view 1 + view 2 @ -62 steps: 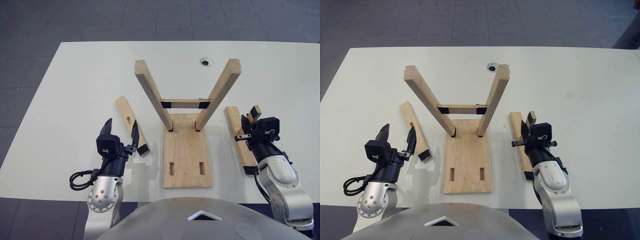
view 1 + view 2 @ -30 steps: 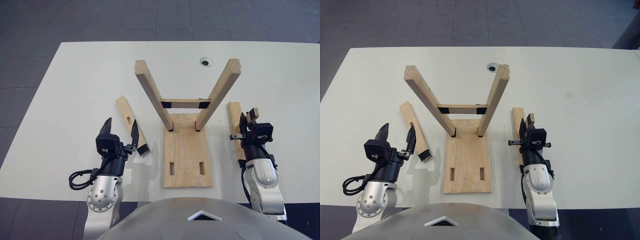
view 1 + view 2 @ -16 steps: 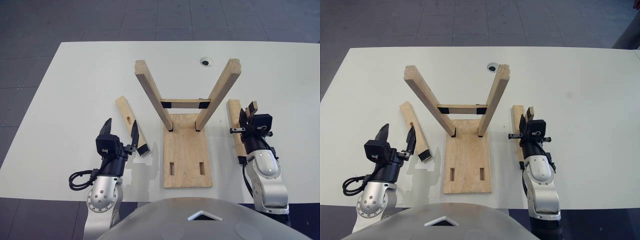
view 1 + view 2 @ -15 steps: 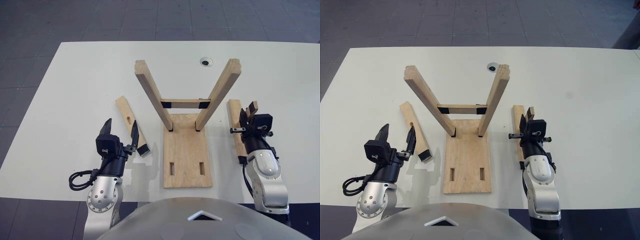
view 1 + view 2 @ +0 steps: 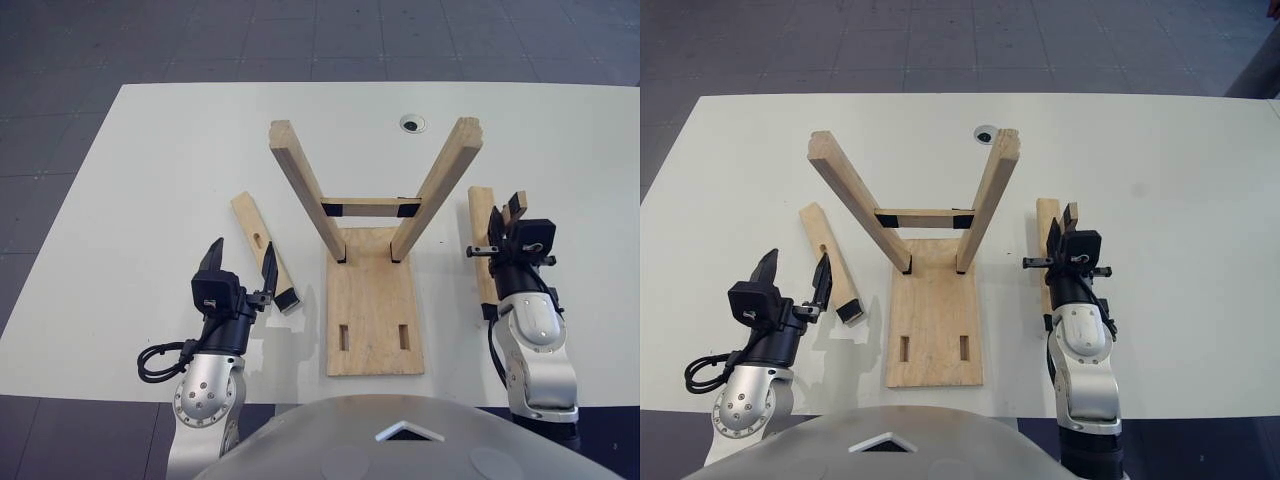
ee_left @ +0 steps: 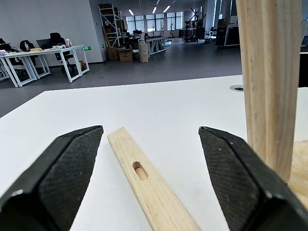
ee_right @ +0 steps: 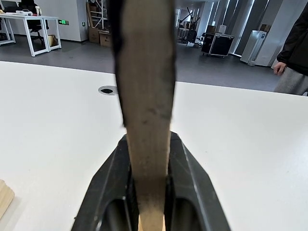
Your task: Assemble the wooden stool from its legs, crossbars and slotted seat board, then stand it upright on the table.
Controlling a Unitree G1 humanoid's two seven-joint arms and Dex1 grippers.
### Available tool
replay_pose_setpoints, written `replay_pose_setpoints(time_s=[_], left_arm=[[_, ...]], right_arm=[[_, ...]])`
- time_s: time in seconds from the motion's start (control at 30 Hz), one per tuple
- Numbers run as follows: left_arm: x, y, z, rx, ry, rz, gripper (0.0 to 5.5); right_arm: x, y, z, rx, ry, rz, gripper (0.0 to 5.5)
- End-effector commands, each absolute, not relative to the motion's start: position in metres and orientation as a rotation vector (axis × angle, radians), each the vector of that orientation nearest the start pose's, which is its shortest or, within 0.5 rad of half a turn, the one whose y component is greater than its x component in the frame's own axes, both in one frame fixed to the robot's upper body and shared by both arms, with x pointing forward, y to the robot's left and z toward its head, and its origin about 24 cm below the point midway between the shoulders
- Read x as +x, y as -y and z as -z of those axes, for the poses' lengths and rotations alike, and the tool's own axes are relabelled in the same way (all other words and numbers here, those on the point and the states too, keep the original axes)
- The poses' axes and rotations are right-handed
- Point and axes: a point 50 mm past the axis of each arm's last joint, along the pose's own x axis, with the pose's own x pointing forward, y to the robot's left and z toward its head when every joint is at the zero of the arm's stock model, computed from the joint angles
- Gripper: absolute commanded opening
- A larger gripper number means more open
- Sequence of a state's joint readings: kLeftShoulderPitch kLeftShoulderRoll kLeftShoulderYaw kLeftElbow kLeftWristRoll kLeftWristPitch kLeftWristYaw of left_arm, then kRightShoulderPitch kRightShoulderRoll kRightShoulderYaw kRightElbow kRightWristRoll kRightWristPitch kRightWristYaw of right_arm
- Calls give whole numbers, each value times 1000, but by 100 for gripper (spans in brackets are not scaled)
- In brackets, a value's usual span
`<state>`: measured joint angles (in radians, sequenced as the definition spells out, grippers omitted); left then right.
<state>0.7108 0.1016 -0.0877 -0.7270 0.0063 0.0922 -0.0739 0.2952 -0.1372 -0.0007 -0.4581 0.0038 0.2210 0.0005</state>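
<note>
The slotted seat board (image 5: 373, 300) lies flat in the middle of the table. Two legs (image 5: 303, 187) (image 5: 438, 185) stand in its far slots, splayed outward and joined by a crossbar (image 5: 370, 207). A loose leg (image 5: 262, 250) with a slot lies left of the board; my left gripper (image 5: 240, 262) stands open just before its near end, fingers (image 6: 62, 178) either side of it. On the right, my right gripper (image 5: 507, 228) is shut on a short crossbar (image 7: 147, 96) that stands upright, its lower end in another loose leg (image 5: 482, 240).
The white table (image 5: 150, 180) has a cable hole (image 5: 411, 123) at the back, beyond the standing legs. A black cable (image 5: 160, 360) loops near the front edge by my left arm. Bare table lies far left and far right.
My right gripper, with the crossbar in it, has moved away from me and slightly right. The leg beneath it shifted the same way. The left arm stayed still.
</note>
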Motion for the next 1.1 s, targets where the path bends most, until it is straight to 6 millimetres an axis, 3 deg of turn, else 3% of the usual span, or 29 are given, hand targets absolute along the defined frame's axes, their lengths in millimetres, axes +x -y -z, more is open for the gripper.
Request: replay_pose_setpoints(time_s=[0.03, 0.2, 0.27, 0.5, 0.73, 0.9, 0.93, 1.1], left_arm=[[122, -163, -77, 95, -71, 28, 369], [122, -163, -78, 96, -69, 31, 369], [122, -163, -78, 97, -69, 30, 369], [123, -162, -78, 95, -68, 30, 369], [123, -163, -77, 95, -68, 28, 369], [123, -163, -77, 94, -68, 25, 369], [123, -164, -77, 94, -68, 25, 369], [122, -164, -77, 94, -70, 23, 369]], right_arm=[[199, 181, -57, -152, -58, 51, 41], [172, 177, 36, -128, -419, 46, 41], [164, 174, 48, -113, -460, 39, 41], [171, 176, 43, -108, -411, 43, 41], [185, 172, 4, -116, -243, 35, 41], [186, 172, -3, -118, -228, 32, 41], [187, 172, -5, -117, -221, 30, 77], [190, 172, -24, -127, -161, 20, 150]])
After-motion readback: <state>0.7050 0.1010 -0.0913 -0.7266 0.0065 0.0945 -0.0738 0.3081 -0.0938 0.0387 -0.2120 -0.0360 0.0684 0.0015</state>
